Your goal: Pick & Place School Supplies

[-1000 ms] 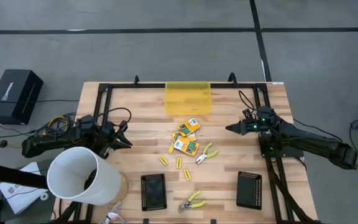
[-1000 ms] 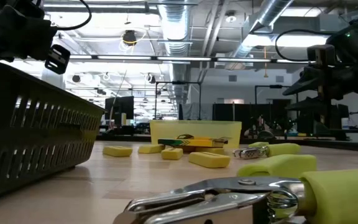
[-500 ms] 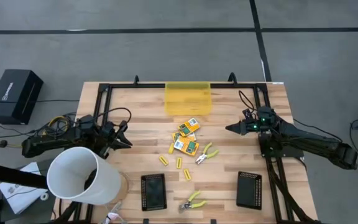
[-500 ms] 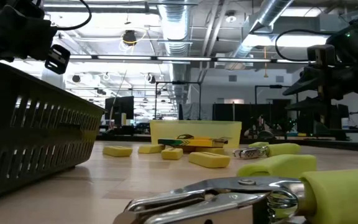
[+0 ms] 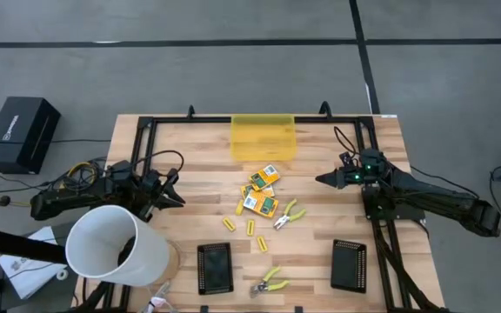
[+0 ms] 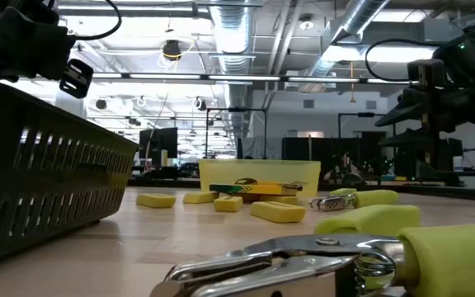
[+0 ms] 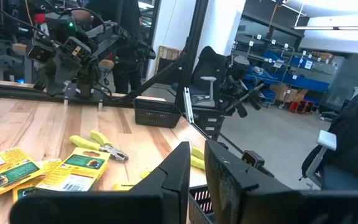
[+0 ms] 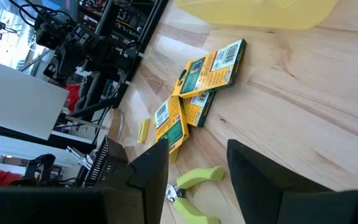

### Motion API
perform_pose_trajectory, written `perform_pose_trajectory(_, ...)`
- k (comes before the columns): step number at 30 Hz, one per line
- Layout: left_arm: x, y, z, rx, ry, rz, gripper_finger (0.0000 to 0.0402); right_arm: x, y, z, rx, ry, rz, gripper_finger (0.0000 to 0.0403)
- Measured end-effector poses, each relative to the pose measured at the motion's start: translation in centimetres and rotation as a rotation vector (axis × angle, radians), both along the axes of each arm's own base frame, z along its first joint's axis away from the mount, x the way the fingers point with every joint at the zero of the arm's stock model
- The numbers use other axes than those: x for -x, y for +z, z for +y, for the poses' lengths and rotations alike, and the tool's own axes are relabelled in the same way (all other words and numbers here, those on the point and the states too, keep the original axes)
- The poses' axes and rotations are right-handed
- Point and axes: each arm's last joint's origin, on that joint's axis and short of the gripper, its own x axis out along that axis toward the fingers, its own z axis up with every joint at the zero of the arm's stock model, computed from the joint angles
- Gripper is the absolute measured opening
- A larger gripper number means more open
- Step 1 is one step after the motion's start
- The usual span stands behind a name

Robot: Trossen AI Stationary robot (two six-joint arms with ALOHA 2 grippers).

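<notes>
A pale wooden butcher-block table (image 5: 198, 156) with a smooth matt finish carries a translucent glossy plastic bin (image 5: 263, 137), printed cardboard-looking boxes (image 5: 260, 203), shiny metal pliers (image 6: 270, 262) and black perforated plastic trays (image 5: 215, 266).

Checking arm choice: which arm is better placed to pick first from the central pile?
Probably the right: its tool is open, facing the printed boxes with bare table between. The left tool stands nearly closed at a similar distance.

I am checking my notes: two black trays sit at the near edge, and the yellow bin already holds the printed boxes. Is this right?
Not quite. The high view shows the yellow bin empty; the printed boxes lie on the table in front of it. The two black trays are as stated.
</notes>
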Motion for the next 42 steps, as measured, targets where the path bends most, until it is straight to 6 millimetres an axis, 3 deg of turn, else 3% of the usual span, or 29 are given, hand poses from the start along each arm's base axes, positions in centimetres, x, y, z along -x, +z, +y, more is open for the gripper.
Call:
perform_pose_trajectory(32,0.0,0.2,0.0,-0.005,0.000,-0.019,0.0044,0.0,0.0,0.0,0.000,0.000,0.000,0.0154)
perform_pose_trajectory(42,1.2,4.0,-0.2,0.024,-0.027,-0.395,0.0044,0.0,0.0,0.0,-0.001,-0.001,0.000,0.0154)
